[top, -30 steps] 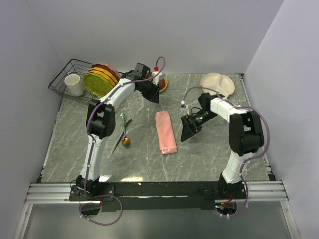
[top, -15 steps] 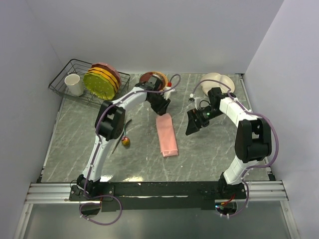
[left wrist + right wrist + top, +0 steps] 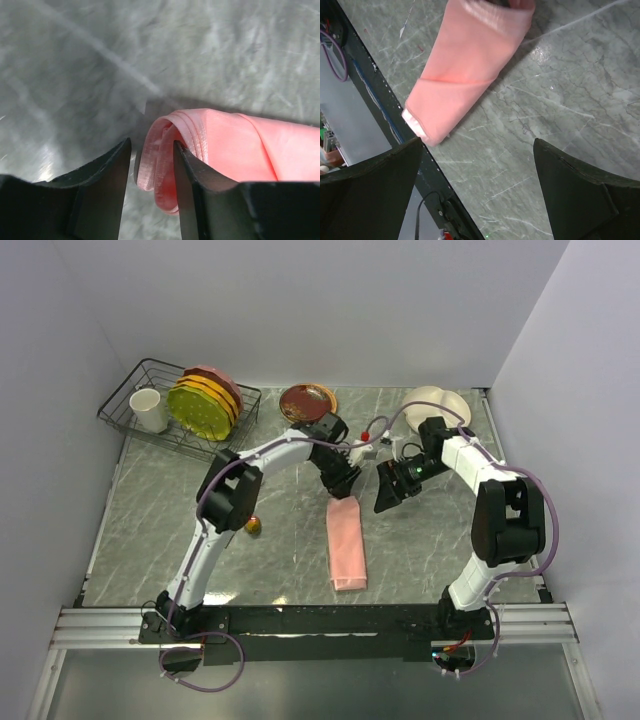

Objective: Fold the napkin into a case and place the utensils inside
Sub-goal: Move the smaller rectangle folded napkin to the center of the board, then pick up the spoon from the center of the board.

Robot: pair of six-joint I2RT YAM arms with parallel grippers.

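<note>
1. Table [image 3: 150, 530]: grey-green marbled top that carries everything listed below.
2. Dish rack [image 3: 125, 400]: far left corner; it holds upright plates and a pale cup.
3. The case [image 3: 347, 545]: salmon-pink satin folded into a narrow pocket, lying lengthwise at mid-table. Its near end is close to the dark front rail.
4. Brown plate [image 3: 307, 400] and cream dish [image 3: 437, 405]: both sit at the far edge, well apart from the case.
5. Your left gripper [image 3: 343, 483]: it sits at the far end of the case. Its fingers [image 3: 192, 185] are drawn narrow, with the rolled cloth edge loose between them.
6. Your right gripper [image 3: 387, 490]: it hangs just right of the far end of the case, jaws spread wide and holding nothing.
7. The utensils [image 3: 252, 526]: you see only one gold head, beside the left arm and left of the case. The rest is hidden.
</note>
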